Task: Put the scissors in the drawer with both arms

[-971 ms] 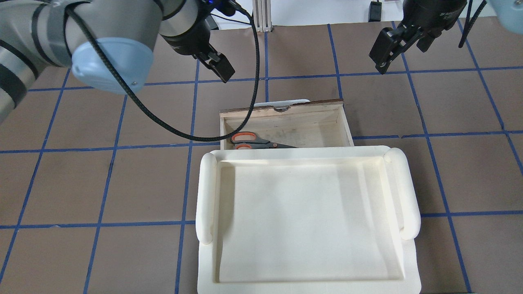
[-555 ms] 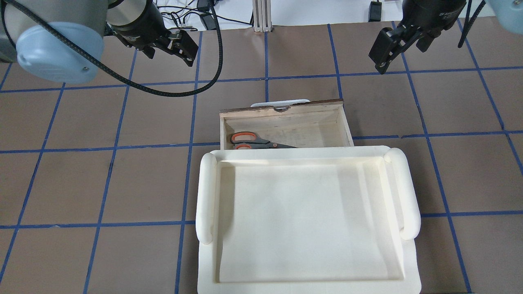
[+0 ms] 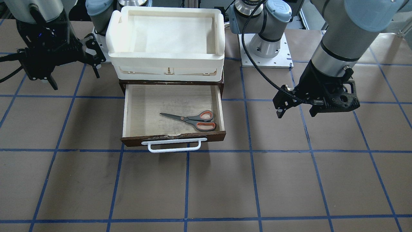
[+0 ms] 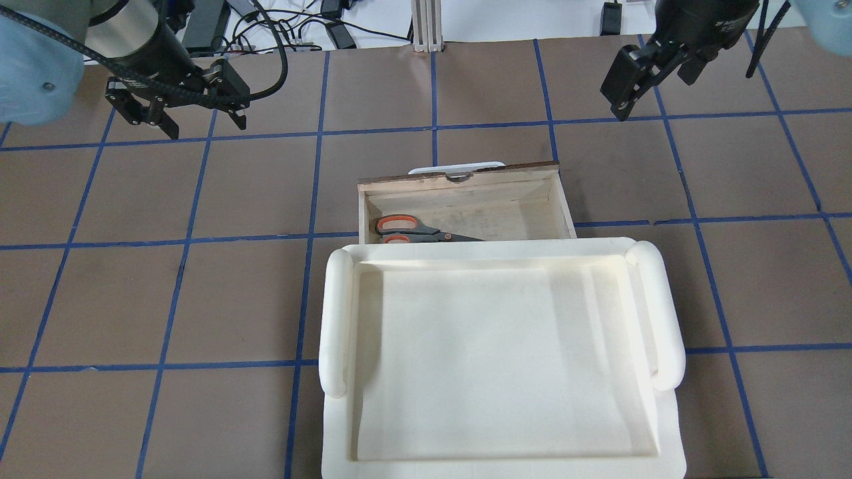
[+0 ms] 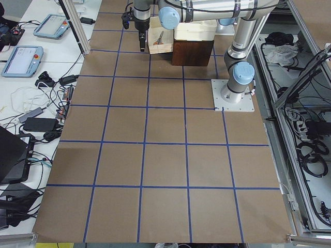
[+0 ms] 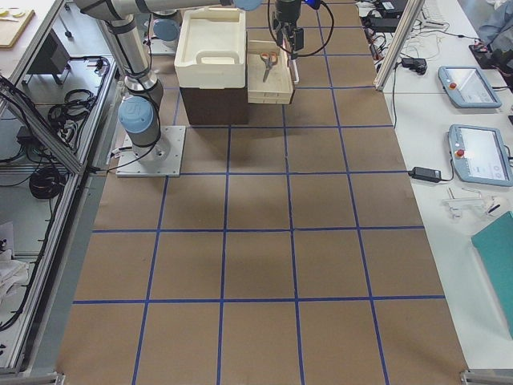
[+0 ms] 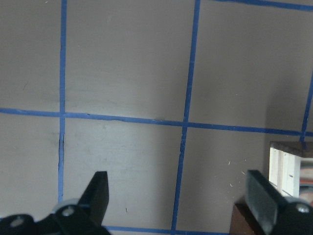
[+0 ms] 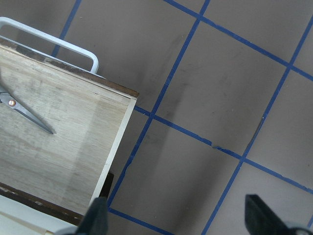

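Scissors (image 3: 191,120) lie flat inside the open drawer (image 3: 126,112), placement apparently complete; left gripper (image 4: 203,125) and right gripper (image 3: 75,80) hang spread and empty, well clear either side of it.

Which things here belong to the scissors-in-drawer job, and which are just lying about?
Part of the job:
- scissors, lying inside the drawer
- drawer, pulled open
- left gripper, open, empty
- right gripper, open, empty

Just lying about:
- white foam tray, sitting above the drawer
- table with blue tape grid
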